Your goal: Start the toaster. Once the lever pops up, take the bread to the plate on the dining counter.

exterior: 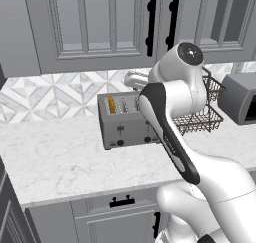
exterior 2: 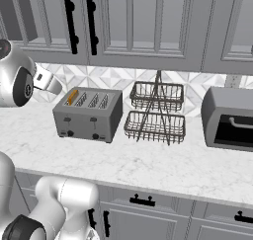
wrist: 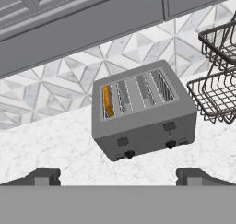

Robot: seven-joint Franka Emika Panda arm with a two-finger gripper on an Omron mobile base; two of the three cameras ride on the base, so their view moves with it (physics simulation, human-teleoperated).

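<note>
The grey four-slot toaster [exterior: 125,121] [exterior 2: 89,114] [wrist: 143,119] stands on the marble worktop against the tiled wall. The bread [exterior: 112,105] [exterior 2: 72,97] [wrist: 108,101] sits edge-up in its leftmost slot, showing orange. The lever [exterior: 120,129] [exterior 2: 67,120] [wrist: 122,141] is the left black tab on the front, with a black knob below it. My gripper [wrist: 118,176] hovers above and in front of the toaster, open, its two fingertips wide apart with nothing between them. The plate and the dining counter are out of view.
A two-tier wire basket rack [exterior: 205,112] [exterior 2: 155,113] [wrist: 216,80] stands just right of the toaster. Further right is a grey box oven [exterior: 240,98] [exterior 2: 230,118]. Grey wall cabinets [exterior 2: 138,26] hang low above. Bare worktop [exterior 2: 148,160] lies in front of the toaster.
</note>
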